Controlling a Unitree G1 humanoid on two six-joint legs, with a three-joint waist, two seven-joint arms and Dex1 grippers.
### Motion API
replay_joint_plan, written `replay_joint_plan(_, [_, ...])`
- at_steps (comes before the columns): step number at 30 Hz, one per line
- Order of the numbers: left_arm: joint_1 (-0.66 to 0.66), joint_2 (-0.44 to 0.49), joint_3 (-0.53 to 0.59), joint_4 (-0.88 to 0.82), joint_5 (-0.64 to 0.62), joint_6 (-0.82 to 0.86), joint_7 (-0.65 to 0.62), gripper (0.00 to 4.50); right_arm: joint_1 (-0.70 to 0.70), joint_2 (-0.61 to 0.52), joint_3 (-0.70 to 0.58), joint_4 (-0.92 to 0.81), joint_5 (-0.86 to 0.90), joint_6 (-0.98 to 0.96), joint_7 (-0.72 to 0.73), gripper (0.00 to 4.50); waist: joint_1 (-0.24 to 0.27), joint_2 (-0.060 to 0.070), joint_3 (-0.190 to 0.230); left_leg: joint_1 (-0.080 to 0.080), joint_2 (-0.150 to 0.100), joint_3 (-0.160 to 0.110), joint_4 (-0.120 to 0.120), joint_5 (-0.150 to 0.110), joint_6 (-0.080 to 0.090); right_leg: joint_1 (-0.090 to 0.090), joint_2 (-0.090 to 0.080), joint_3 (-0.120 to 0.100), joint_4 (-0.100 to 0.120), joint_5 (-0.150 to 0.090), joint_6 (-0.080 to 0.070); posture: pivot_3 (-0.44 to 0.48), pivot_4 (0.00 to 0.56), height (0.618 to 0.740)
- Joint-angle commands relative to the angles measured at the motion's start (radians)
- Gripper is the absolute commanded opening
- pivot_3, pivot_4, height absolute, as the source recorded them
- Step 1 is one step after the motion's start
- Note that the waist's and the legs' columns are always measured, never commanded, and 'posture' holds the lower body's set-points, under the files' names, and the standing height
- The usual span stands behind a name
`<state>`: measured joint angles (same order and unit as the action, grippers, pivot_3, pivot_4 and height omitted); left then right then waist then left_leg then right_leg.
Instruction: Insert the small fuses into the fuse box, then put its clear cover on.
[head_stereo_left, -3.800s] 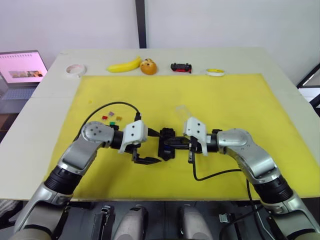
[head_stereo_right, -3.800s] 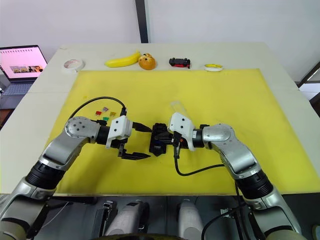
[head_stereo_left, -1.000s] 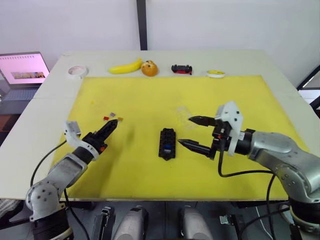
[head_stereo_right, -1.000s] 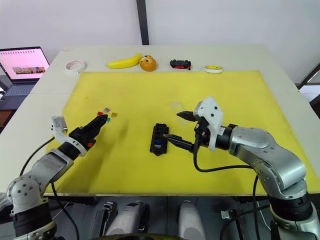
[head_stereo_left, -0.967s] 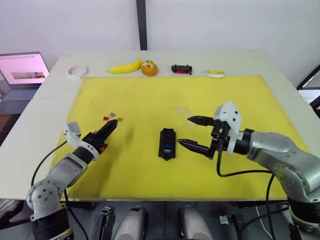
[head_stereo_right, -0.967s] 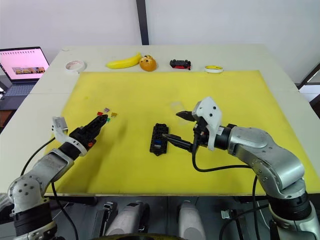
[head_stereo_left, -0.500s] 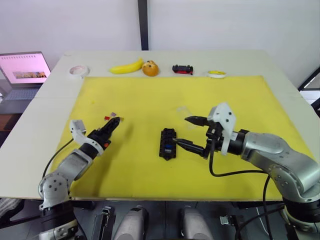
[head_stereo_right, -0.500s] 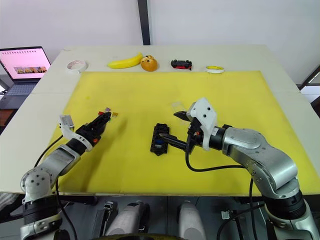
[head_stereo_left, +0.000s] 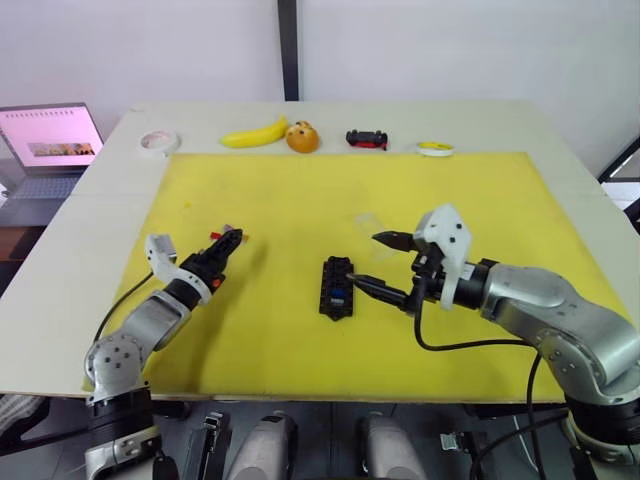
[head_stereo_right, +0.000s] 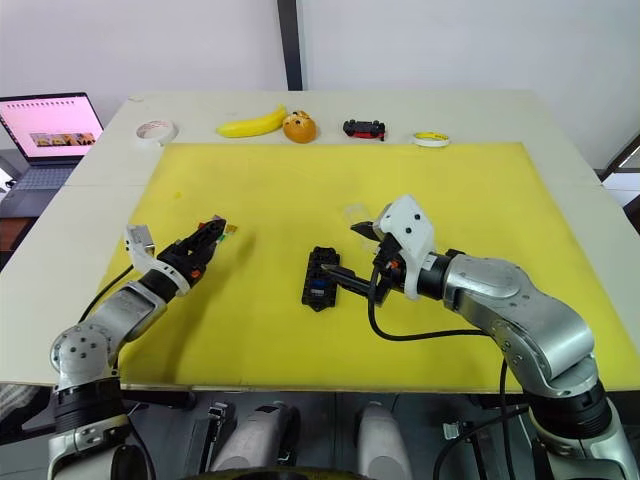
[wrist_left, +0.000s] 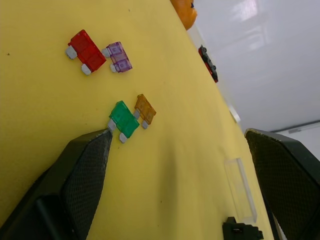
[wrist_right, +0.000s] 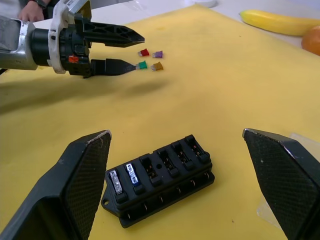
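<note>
left gripper (head_stereo_right: 208, 236) advanced toward the loose fuse cluster over the last second, now with one fingertip just beside the green fuse (wrist_left: 123, 120); jaws wide apart, nothing held. right gripper (head_stereo_right: 352, 253) moved in to straddle the fuse box (head_stereo_right: 319, 278) from its right side, jaws spread, no contact visible. read as: one insertion cycle finished and the next pick begun (a judgement).

fuse box lying flat near the middle of the yellow mat (head_stereo_right: 480, 190). two slots at one end already filled, one fuse grey-white, one blue (wrist_right: 131, 173); remaining slots open.

four fuses loose on the mat: red fuse (wrist_left: 85, 51) and purple fuse (wrist_left: 118, 56) as one pair, green fuse and orange fuse (wrist_left: 145, 109) as a second pair, nearly touching each other. close spacing likely to make a single-fuse grasp awkward.

clear cover (head_stereo_left: 368, 224) flat on the mat just beyond the box, not yet fitted.

open mat on all sides of box and fuses, with both well in from the mat edges. banana (head_stereo_right: 248, 124), orange (head_stereo_right: 296, 126), toy car (head_stereo_right: 364, 127) and tape rolls lined along the far table edge, well apart from the work area. laptop (head_stereo_right: 45, 132) off the table's left side.
</note>
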<state>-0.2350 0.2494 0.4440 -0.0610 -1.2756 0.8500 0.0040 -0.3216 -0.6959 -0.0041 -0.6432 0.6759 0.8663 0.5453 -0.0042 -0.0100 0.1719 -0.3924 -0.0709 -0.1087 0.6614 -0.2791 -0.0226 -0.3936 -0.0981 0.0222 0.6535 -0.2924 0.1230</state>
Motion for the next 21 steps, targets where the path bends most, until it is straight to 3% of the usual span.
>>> replay_joint_plan(1, [0.021, 0.005, -0.004, 0.017, 0.017, 0.012, 0.013, 4.5, -0.004, 0.001, -0.021, -0.044, -0.002, -0.015, -0.008, 4.48, 0.0, 0.0, 0.0, 0.0, 0.0, 0.0, 0.0, 0.0, 0.0, 0.0, 0.0, 0.0, 0.0, 0.0, 0.0, 0.0, 0.15, 0.74])
replay_joint_plan(17, [-0.037, -0.028, -0.046, 0.13, 0.107, -0.009, -0.067, 4.5, -0.011, -0.024, -0.029, -0.046, 0.001, -0.004, 0.002, 4.48, 0.019, 0.004, -0.003, 0.0, -0.001, -0.001, 0.0, 0.0, 0.0, 0.002, 0.0, -0.001, -0.002, 0.0, 0.0, 0.0, 0.15, 0.74])
replay_joint_plan(20, [-0.046, -0.03, -0.048, 0.139, 0.116, -0.01, -0.083, 3.61, -0.012, -0.025, -0.028, -0.046, 0.004, -0.002, 0.001, 4.5, 0.019, 0.004, -0.003, 0.0, -0.001, -0.001, 0.0, 0.0, 0.0, 0.002, 0.0, -0.001, -0.002, 0.0, 0.0, 0.0, 0.15, 0.74])
replay_joint_plan(21, [-0.049, -0.031, -0.047, 0.143, 0.118, -0.006, -0.086, 3.12, -0.012, -0.025, -0.029, -0.047, 0.004, -0.001, 0.001, 4.5, 0.019, 0.004, -0.003, 0.0, -0.001, -0.001, 0.0, 0.0, 0.0, 0.002, 0.0, -0.001, -0.002, 0.0, 0.0, 0.0, 0.15, 0.74])
